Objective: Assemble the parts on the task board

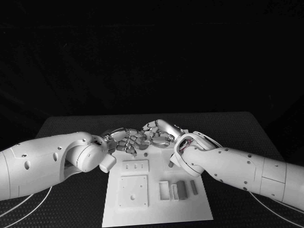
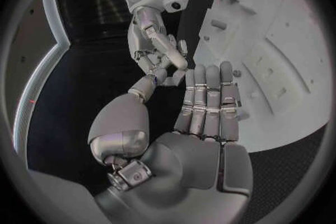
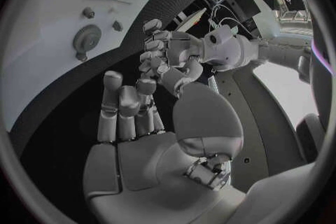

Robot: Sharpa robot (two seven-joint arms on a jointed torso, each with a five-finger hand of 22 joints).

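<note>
Behind both hands, board's hidden far end.

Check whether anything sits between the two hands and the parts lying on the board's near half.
Nothing visible blocks them. The left hand and right hand meet over the far edge of the task board; the parts lie on open white surface nearer the robot, with only the arms flanking them.

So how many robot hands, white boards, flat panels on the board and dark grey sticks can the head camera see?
Robot hands: 2, the left hand and the right hand
White task board: 1
Flat panels: 2
Dark grey sticks: 2
Total: 7
</note>
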